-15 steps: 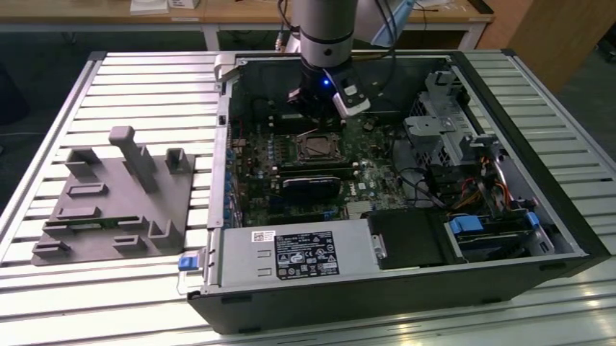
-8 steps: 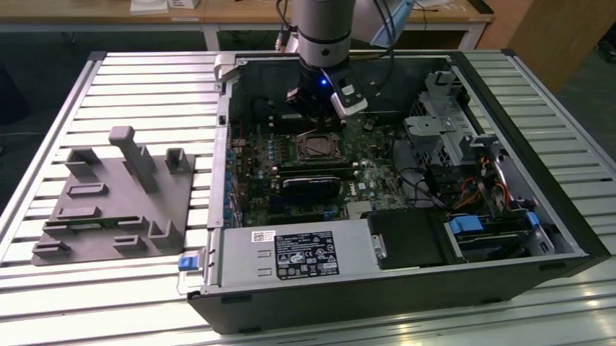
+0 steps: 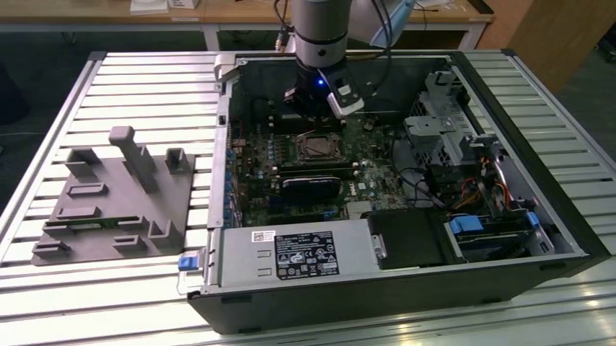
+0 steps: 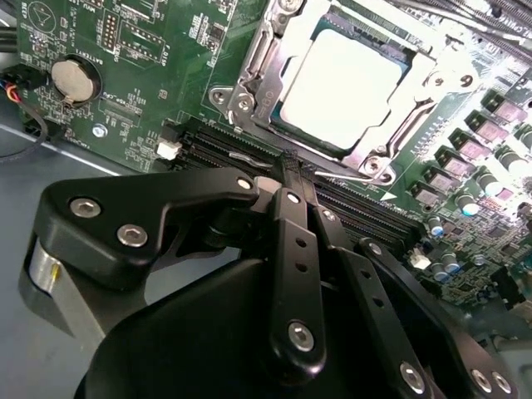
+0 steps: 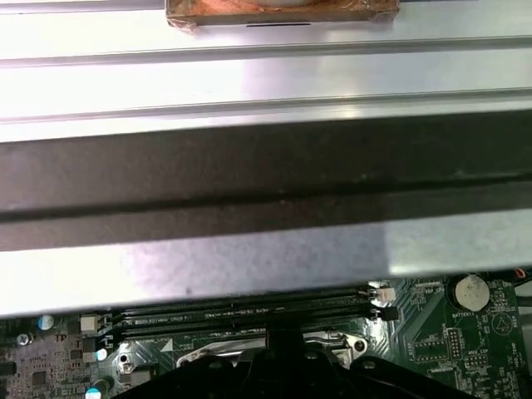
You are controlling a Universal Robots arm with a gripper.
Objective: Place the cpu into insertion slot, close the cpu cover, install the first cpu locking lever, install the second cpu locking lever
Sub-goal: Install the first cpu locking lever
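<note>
A slatted metal table [image 3: 144, 79] stands before wooden desks [image 3: 241, 11] on dark floor [image 3: 39, 50].

In the second wrist view the gripper [image 4: 297, 164] body covers part of the memory slots [image 4: 218, 143], and the picture's edge cuts off the far side of the cover [image 4: 253, 75]. In the first wrist view the socket [image 5: 208, 356] lies mostly hidden behind the gripper and is cut by the edge.

cpu [image 4: 345, 87] top dull silver-grey metal, matt; cpu cover [image 4: 253, 66] shinier bare metal, glinting; hand [image 4: 297, 170] black, satin-smooth, with bright steel screws; motherboard [image 4: 158, 50] glossy green; desk [image 3: 144, 79] ribbed brushed-metal slats; grey fixture [image 3: 115, 209] matt plastic
</note>
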